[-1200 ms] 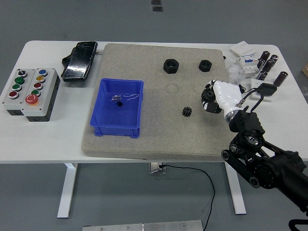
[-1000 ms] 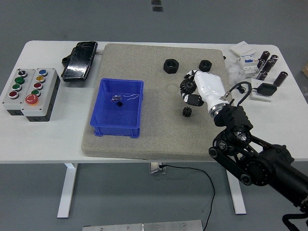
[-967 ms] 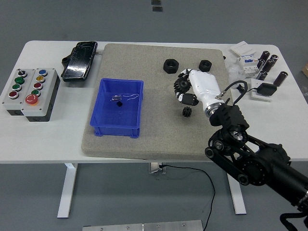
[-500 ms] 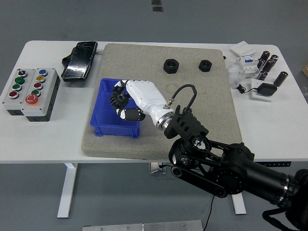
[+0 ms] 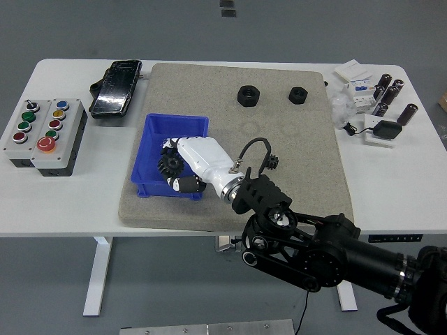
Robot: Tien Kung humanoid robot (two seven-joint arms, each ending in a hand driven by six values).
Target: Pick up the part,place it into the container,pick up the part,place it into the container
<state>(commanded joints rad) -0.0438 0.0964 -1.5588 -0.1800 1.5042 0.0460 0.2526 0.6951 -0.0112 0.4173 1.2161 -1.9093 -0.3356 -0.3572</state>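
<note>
fingers of the right robot hand [image 5: 183, 169] are curling inside the blue container [image 5: 172, 128], over its near half, and whether they are gripping anything cannot be told. the white palm is sloping down from the black arm [image 5: 328, 248], which is coming in from the lower right and crossing the near edge of the table [image 5: 70, 202]. the container is sitting on the left part of a tan mat [image 5: 293, 188], its long axis running near to far. any small parts on its floor are hidden by the hand.

a small black gear [image 5: 272, 161] is lying flat on the mat just right of the arm's cable loop, partly covered by it; its teeth are pointing outward all round, so no long axis is showing. two black hex nuts are resting flat at the far side of the mat, the larger [image 5: 246, 95] to the left, the smaller [image 5: 298, 95] to the right, well apart from the container.

at the table's left a grey button box [image 5: 43, 135] is showing coloured buttons, and a black device [image 5: 116, 87] is lying beyond it. dark cylinders [image 5: 388, 89] and white pieces are crowding the far right corner. no writing is legible anywhere.
</note>
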